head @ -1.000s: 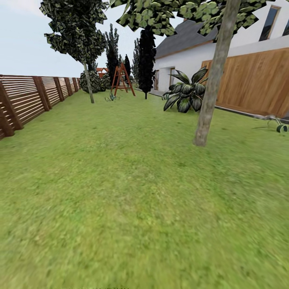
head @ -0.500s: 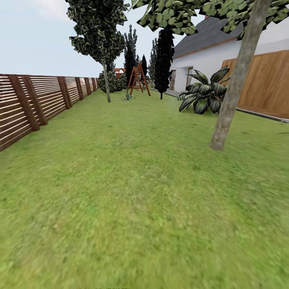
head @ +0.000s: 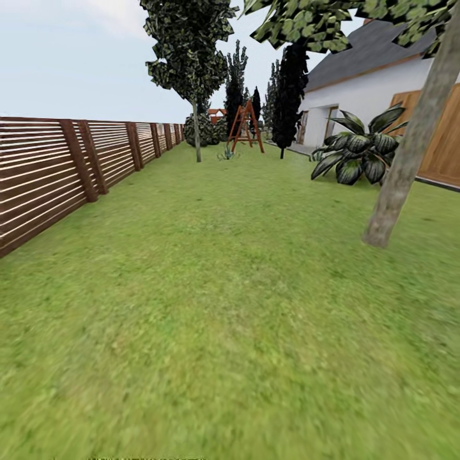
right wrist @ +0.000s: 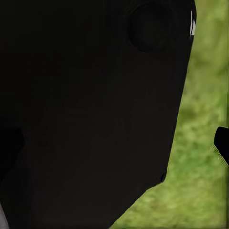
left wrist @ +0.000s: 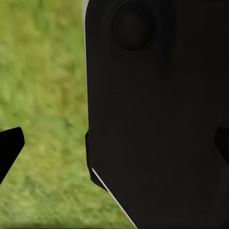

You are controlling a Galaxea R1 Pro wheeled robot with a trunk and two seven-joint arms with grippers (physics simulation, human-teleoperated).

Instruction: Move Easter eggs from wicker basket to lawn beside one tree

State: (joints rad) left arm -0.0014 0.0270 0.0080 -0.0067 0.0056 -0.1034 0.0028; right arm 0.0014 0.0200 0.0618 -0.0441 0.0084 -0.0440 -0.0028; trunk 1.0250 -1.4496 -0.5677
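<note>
The lawn (head: 211, 306) spread wide and flat, a mottled bright green with yellower patches, blurred in the foreground. Along its left edge ran one brown fence (head: 76, 160) of horizontal wooden slats between darker posts, receding toward the far end of the garden. At the right stood one tree (head: 409, 160) with a thick, bare, grey-brown trunk leaning slightly, its leafy crown spreading overhead. A second, thinner-stemmed tree (head: 191, 57) with a dense dark-green crown rose farther back near the fence. Between them stood several dark, narrow cone-shaped trees (head: 291, 89). Just behind the thick trunk sat one low plant (head: 358, 150) with broad, glossy, striped leaves. A red-orange A-frame structure (head: 246, 124) stood at the far end of the grass. The white house (head: 364, 96) with a grey roof and a wooden-panelled wall closed the right side.

In the left wrist view a dark finger tip (left wrist: 8, 148) of the left end effector showed over grass beside a large black body; in the right wrist view a finger tip (right wrist: 222, 145) of the right end effector likewise. Whether either was open or closed could not be told.
</note>
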